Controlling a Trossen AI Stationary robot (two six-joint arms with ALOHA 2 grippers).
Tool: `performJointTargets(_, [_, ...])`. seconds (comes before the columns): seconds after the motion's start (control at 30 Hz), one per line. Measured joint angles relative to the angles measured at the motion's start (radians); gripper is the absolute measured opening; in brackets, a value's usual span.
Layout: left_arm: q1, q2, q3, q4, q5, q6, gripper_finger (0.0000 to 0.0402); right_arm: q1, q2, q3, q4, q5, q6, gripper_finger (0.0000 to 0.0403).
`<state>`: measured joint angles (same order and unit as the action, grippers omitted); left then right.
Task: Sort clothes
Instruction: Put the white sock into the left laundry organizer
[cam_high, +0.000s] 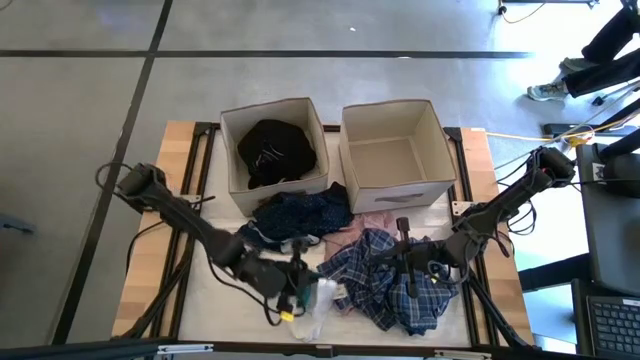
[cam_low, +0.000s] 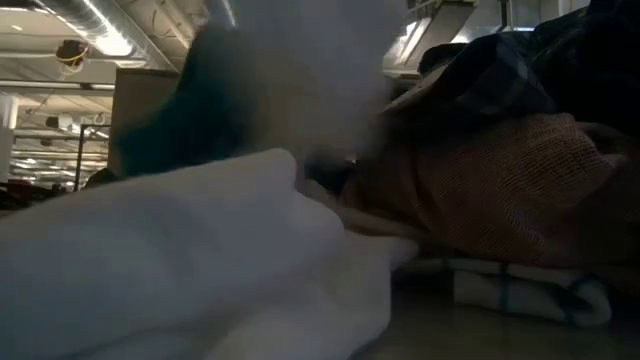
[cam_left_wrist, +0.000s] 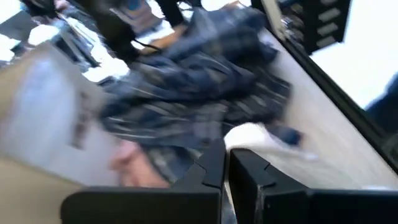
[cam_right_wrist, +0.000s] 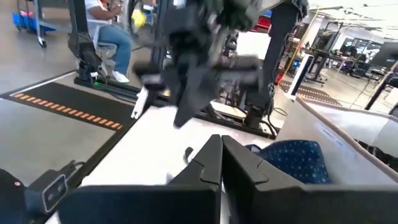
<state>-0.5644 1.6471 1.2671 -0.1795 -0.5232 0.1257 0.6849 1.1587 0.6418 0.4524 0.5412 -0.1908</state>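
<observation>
Two beige boxes stand at the table's twelve o'clock side in the high view: the left box (cam_high: 233, 150) holds a black garment (cam_high: 277, 150), the right box (cam_high: 432, 150)'s floor is bare. Below them lie a navy piece (cam_high: 300, 215), a pink piece (cam_high: 365, 225) and a blue-plaid shirt (cam_high: 385, 280). The left gripper (cam_high: 300, 290) sits at nine o'clock of the plaid, by a white cloth (cam_high: 322, 297); the right gripper (cam_high: 405, 258) hangs over the plaid.

Low view: white fabric (cam_low: 180, 270), pink fabric (cam_low: 500, 190), a striped sock (cam_low: 520, 290).

Left wrist view: fingers (cam_left_wrist: 211, 165) pressed together, plaid (cam_left_wrist: 199, 93) beyond.

Right wrist view: fingers (cam_right_wrist: 208, 158) closed, empty; navy dotted cloth (cam_right_wrist: 292, 158) nearby.
</observation>
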Motion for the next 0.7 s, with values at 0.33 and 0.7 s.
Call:
performJointTargets(0.33, [0.135, -0.195, 0.000, -0.015, -0.052, 0.043, 0.0006, 0.002, 0.000, 0.000, 0.001, 0.001, -0.118, 0.0012])
performJointTargets(0.7, [0.275, -0.260, 0.000, -0.022, -0.053, 0.115, 0.0004, 0.002, 0.000, 0.000, 0.001, 0.071, -0.308, 0.0012])
